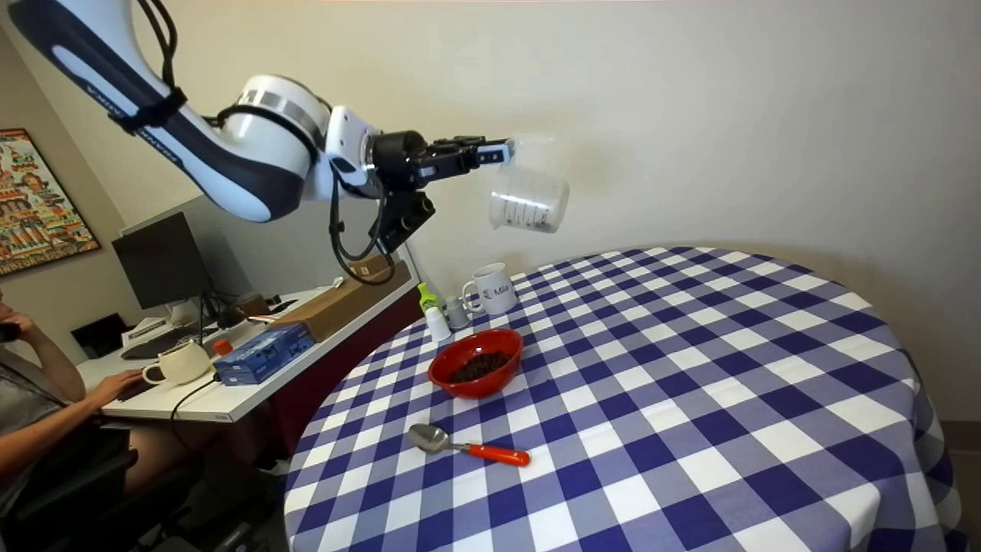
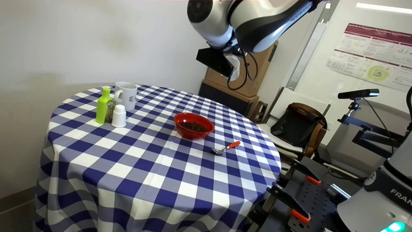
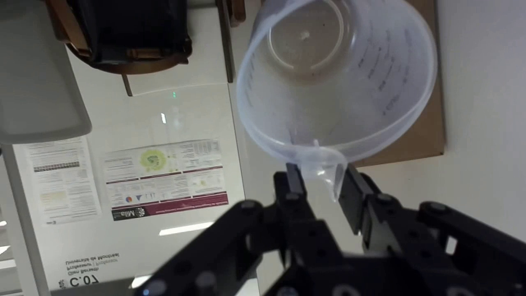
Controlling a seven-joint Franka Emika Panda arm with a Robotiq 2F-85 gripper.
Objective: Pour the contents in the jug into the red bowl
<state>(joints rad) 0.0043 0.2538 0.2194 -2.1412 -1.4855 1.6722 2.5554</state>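
My gripper [image 1: 497, 152] is shut on the handle of the clear jug [image 1: 530, 201], high above the checked table. In the wrist view the fingers [image 3: 322, 181] stand on either side of the handle. The jug [image 3: 341, 94] is roughly upright with its open mouth in view of the wrist camera. Its inside looks empty except for a few small specks near the base. In an exterior view the jug [image 2: 235, 66] is partly hidden behind the arm. The red bowl [image 1: 479, 389] sits upright on the table with dark bits in it; it also shows in an exterior view [image 2: 190, 133].
A spoon with an orange-red handle [image 1: 498, 455] lies near the bowl. A white mug [image 1: 494, 290], a green bottle [image 2: 103, 106], a white shaker [image 2: 119, 116] and a grey shaker [image 1: 457, 313] stand on the table. A desk [image 1: 230, 405] with a seated person is beside the table.
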